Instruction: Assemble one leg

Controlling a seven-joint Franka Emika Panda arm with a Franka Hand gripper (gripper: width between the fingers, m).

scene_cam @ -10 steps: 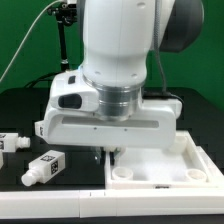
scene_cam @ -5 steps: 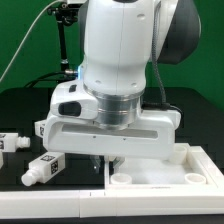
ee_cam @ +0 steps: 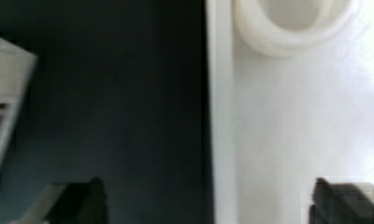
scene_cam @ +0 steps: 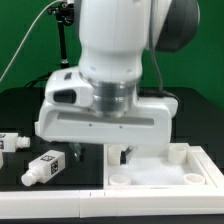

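Lying lower left on the black tabletop [scene_cam: 20, 115], the white tagged leg [scene_cam: 40, 168] points down-left; the pincer [scene_cam: 103, 153] gapes empty over the edge of a holed white panel [scene_cam: 160, 172].

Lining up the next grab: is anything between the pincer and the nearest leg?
Nothing visible. The open pincer hangs over the white panel's edge; the leg lies toward the exterior view's left, with only bare black table between them.

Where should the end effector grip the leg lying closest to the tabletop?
Probably mid-body on the leg, from above, closing across its long flat sides. It lies on its side, skewed, with its top face exposed, so rotate to match.
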